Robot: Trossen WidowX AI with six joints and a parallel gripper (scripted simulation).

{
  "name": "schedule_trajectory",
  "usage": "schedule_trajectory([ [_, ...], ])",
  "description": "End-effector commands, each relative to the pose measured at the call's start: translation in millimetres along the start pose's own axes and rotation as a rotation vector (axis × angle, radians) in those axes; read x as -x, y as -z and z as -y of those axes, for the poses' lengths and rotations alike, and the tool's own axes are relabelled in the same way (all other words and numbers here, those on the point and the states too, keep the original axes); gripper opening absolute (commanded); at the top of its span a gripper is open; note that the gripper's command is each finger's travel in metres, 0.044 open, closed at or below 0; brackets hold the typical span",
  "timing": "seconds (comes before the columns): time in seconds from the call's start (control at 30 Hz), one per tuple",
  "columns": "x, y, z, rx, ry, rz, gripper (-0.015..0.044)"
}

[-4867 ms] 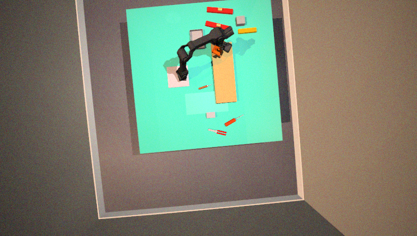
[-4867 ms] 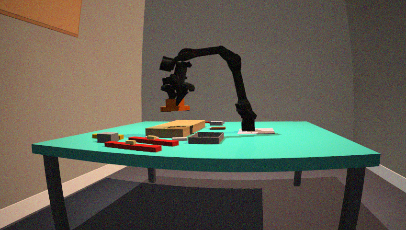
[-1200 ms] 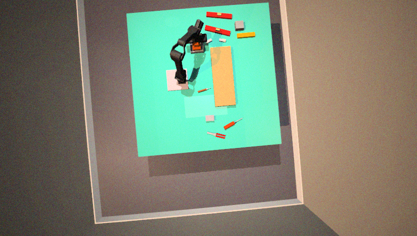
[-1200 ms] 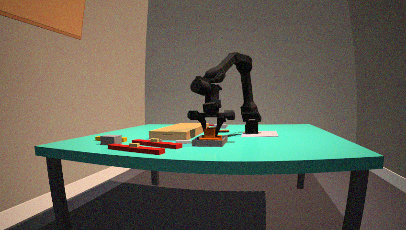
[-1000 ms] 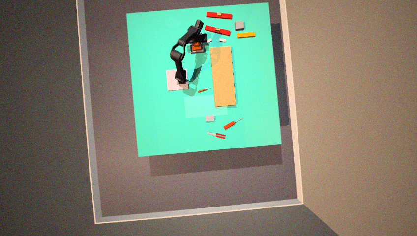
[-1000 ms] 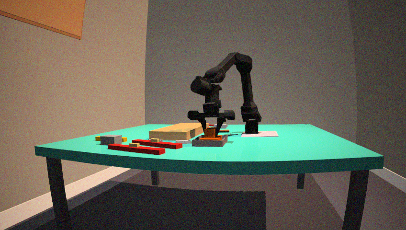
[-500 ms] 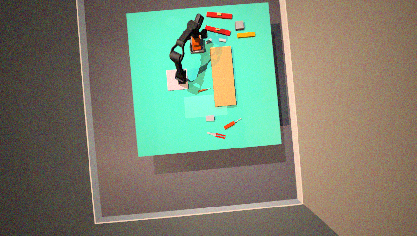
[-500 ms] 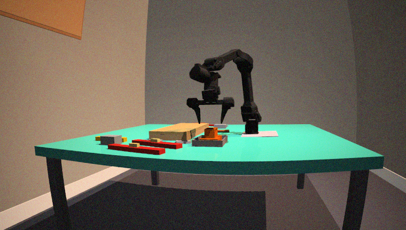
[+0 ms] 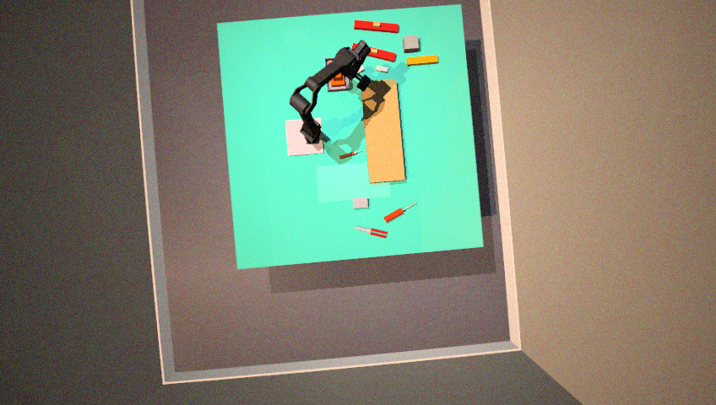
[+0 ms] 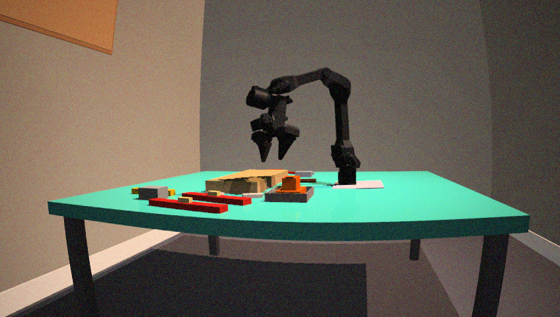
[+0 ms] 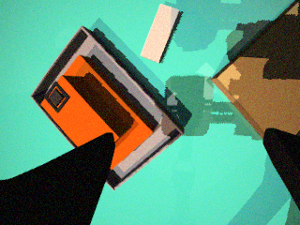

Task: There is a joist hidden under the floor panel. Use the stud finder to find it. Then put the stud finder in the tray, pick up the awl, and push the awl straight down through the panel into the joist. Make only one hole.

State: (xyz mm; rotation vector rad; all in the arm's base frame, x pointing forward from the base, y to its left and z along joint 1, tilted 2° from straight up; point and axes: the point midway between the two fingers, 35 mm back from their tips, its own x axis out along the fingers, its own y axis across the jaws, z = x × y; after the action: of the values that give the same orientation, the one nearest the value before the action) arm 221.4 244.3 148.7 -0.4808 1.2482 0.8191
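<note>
The orange stud finder (image 9: 338, 78) (image 10: 290, 183) (image 11: 75, 117) sits inside the grey tray (image 9: 339, 89) (image 10: 286, 197) (image 11: 141, 156). My gripper (image 10: 271, 160) (image 11: 189, 138) is open and empty, held above the table between the tray and the near end of the tan floor panel (image 9: 387, 145) (image 10: 247, 176) (image 11: 277, 103). In the wrist view one finger overlaps the stud finder's edge and the other overlaps the panel's corner. The awl (image 9: 347, 155) (image 10: 308, 180), with a brown handle and thin tip, lies on the table beside the panel's left edge. The joist is hidden.
Two red levels (image 9: 376, 25) (image 9: 387, 55), a grey block (image 9: 410, 43) and a yellow bar (image 9: 421, 60) lie beyond the panel's near end. White pieces (image 9: 382, 68) (image 11: 160, 33) lie by the tray. A pale block (image 9: 360, 202), an orange-handled tool (image 9: 393, 215) and a red-handled tool (image 9: 378, 232) lie opposite.
</note>
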Motion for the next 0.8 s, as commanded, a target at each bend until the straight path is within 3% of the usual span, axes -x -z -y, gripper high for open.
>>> schedule_trajectory([
  [0.0, 8, 31, 65, -0.527, 0.064, -0.003, 0.044],
  [0.4, 27, 122, 157, -1.586, 0.17, 0.055, 0.044],
  [0.77, 38, 210, 186, -2.427, 0.19, 0.143, 0.044],
])
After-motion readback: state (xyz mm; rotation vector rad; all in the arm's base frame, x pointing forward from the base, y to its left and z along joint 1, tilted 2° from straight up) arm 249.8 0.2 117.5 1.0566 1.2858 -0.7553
